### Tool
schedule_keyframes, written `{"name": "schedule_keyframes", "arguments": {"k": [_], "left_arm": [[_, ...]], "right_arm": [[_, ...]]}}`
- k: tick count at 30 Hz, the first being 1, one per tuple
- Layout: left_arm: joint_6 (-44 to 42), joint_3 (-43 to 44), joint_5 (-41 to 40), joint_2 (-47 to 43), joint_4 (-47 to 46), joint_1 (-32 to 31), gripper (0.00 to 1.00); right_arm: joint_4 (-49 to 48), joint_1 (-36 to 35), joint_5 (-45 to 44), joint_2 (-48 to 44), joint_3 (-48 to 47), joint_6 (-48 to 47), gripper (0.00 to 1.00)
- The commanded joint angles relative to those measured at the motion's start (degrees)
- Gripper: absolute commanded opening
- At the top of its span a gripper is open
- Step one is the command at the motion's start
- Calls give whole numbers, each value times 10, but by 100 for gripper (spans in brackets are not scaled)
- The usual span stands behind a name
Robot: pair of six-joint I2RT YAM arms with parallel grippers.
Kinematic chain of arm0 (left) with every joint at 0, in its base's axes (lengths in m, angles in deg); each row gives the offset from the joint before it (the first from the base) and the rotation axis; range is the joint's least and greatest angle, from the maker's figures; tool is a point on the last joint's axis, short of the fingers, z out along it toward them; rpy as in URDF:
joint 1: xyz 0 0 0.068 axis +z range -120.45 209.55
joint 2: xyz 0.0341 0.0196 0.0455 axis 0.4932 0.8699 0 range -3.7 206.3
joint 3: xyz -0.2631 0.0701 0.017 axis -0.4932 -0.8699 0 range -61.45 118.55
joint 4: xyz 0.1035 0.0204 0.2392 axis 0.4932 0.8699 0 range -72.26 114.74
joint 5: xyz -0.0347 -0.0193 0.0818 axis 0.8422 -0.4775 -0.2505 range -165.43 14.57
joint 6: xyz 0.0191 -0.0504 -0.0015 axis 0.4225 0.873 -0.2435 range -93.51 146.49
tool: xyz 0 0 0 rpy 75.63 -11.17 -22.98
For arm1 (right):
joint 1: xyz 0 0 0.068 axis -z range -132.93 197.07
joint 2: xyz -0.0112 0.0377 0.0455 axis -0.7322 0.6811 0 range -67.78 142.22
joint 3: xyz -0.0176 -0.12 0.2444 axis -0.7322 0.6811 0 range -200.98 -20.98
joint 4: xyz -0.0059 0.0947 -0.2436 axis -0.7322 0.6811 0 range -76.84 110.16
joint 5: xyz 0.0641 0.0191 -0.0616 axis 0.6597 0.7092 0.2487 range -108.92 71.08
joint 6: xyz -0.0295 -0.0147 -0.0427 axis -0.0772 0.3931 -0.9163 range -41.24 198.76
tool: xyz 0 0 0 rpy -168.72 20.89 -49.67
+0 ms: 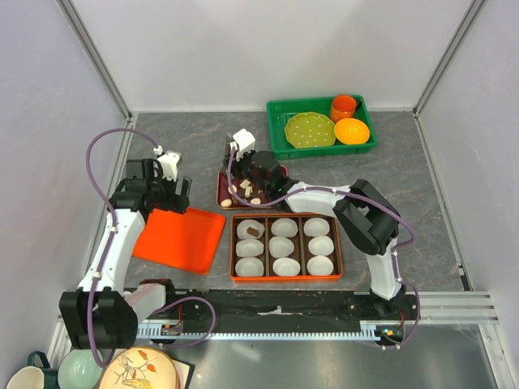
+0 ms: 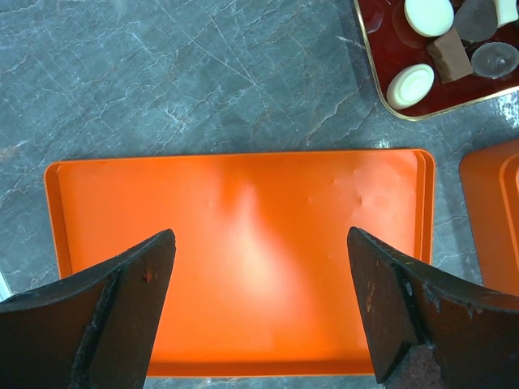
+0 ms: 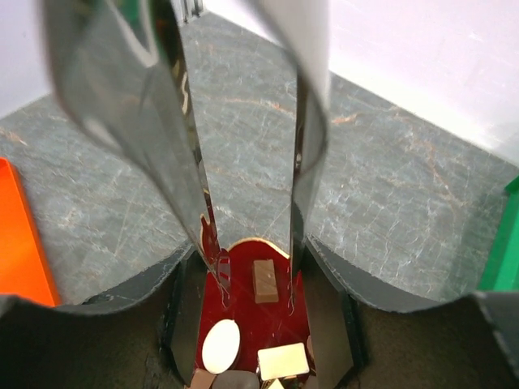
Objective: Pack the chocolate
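left gripper [image 2: 259, 233] gapes over glossy orange tray [image 2: 122, 194]; right gripper [image 3: 255, 288] holds metal tongs parted over brown chocolate cube [image 3: 263, 280].

On my grey marbled desk [image 1: 422, 186] lie a flat orange tray [image 1: 180, 239], an orange nine-cell box [image 1: 284, 278] beside it, a dark red tray [image 1: 221, 190] behind them, and a green bin [image 1: 277, 134] at the far right.

chocolate [image 2: 410, 85] brown, cream; dish [image 2: 381, 49] dark red; tray [image 2: 243, 243] orange.

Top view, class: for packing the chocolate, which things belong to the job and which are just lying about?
Job: chocolates, dark red tray, orange compartment box, paper cups, flat orange tray.
Lying about: green crate of dishes, floral plate, mug.
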Motion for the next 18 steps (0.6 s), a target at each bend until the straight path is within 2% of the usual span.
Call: {"name": "schedule_keyframes", "arguments": {"k": [1,11,18], "left_arm": [[-3,-3,1,-25,3,-1,94],[-3,-8,-1,-30,5,-1,94],[-2,-18,2,-32,2,0,93]], "right_arm": [[-27,-1,8,24,-32,-5,56],[-25,-1,12,40,-44,6,54],[-24,-1,16,48,-45,9,50]]}}
